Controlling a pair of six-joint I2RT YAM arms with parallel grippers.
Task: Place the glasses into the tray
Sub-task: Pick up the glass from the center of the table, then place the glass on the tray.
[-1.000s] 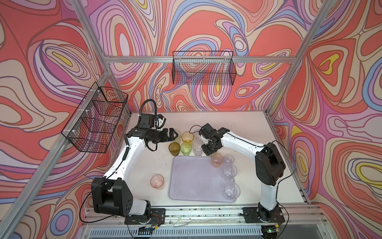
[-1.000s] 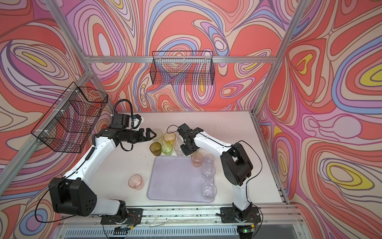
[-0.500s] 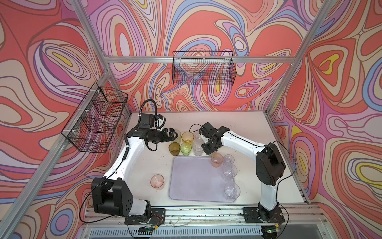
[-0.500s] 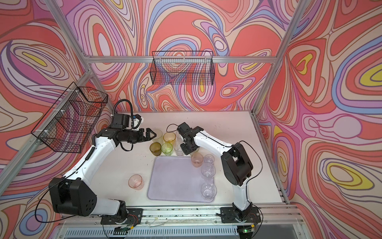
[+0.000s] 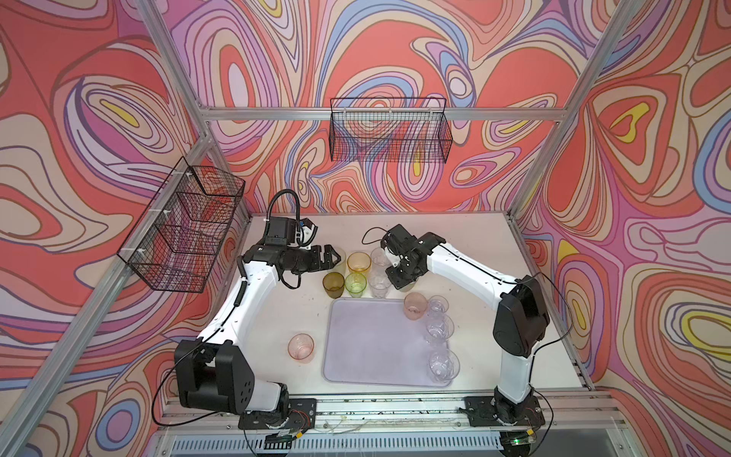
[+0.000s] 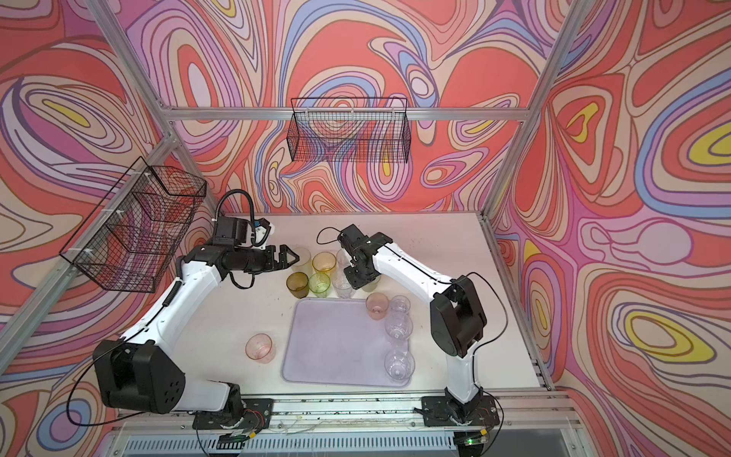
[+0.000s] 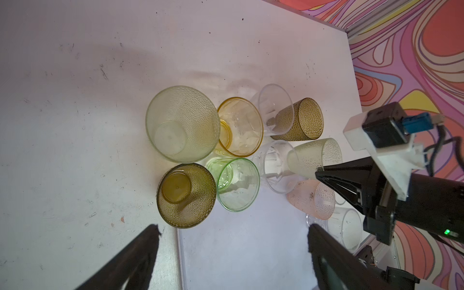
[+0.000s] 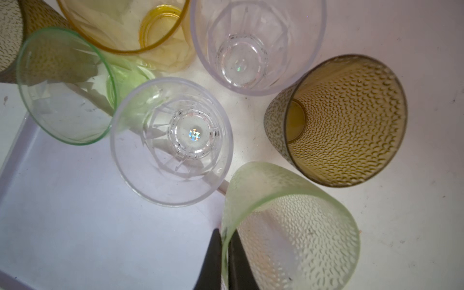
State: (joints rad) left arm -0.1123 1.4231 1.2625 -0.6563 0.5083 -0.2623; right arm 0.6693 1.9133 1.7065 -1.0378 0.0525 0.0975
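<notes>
My right gripper (image 8: 224, 233) is pinched on the rim of the frosted green glass (image 8: 288, 238), one finger inside, one outside. The glass is mouth-up, just beyond the far edge of the tray (image 8: 75, 226), so I'd carry it nearward. The left gripper (image 7: 232, 229) hangs spread wide.

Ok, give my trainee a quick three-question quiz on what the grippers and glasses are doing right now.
1. True or false: the left gripper is shut on a glass.
2. Which glass does the right gripper pinch by its rim? A) amber-yellow glass B) pale frosted green glass C) olive-brown glass
3. Fill in: the pink glass nearest the left arm's base stands on the ____, not in the tray.

Key:
1. False: it is open and empty.
2. B.
3. table.
</notes>
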